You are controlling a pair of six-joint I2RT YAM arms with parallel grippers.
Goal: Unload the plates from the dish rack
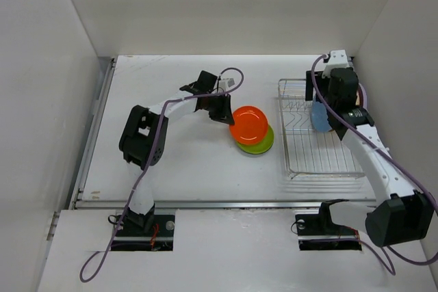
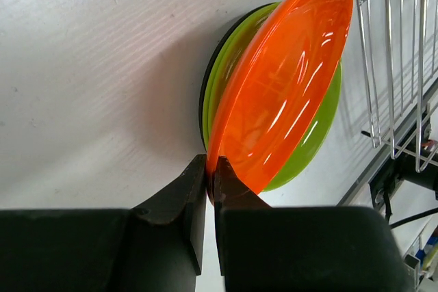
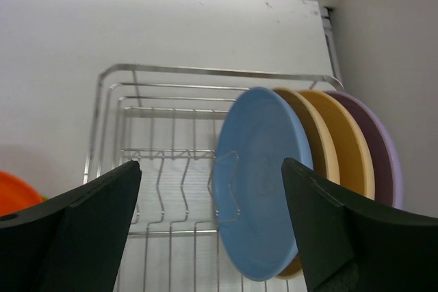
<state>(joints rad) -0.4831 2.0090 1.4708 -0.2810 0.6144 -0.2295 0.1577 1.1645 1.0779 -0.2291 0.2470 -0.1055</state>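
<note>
Two arms work: the left gripper (image 2: 211, 169) pinches the translucent orange plastic plate (image 2: 280, 87) by its rim over the lime-green plate (image 2: 316, 131); the right gripper (image 3: 209, 169), jaws wide, faces the light-blue plate (image 3: 263, 189) upright in the silver wire dish rack (image 3: 205, 72) and should next close on it.

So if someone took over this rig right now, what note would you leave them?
Left gripper: shut on the rim of the orange plate, tilted over the green plate and black plate stacked on the table.
Right gripper: open, at the blue plate in the rack.
Done: green and black unloaded; orange not yet released.
Left: blue plate, two tan plates, lavender plate, all upright in the rack.
</note>
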